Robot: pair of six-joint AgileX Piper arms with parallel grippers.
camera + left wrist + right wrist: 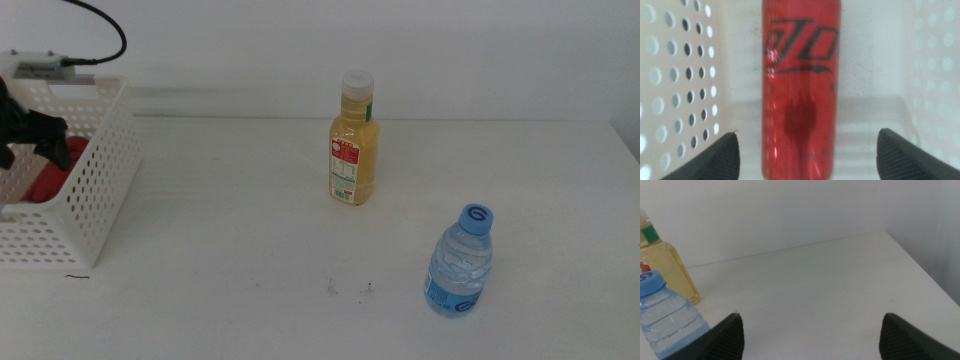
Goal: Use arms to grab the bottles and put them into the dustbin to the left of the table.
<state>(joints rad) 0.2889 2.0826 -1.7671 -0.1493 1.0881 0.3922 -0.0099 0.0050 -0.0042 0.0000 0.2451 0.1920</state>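
The red soda can lies inside the white perforated dustbin at the table's left edge, and shows red through the bin's wall. My left gripper hangs over the bin. In its wrist view the left gripper is open, its jaws wide apart on either side of the can and not touching it. The yellow juice bottle stands upright mid-table. The blue-capped water bottle stands at the front right. My right gripper is open and holds nothing, with the water bottle and juice bottle off to its side.
The white table has a few dark specks near its front. The bin's perforated walls close in on both sides of the can. The table's right edge runs close to the right gripper.
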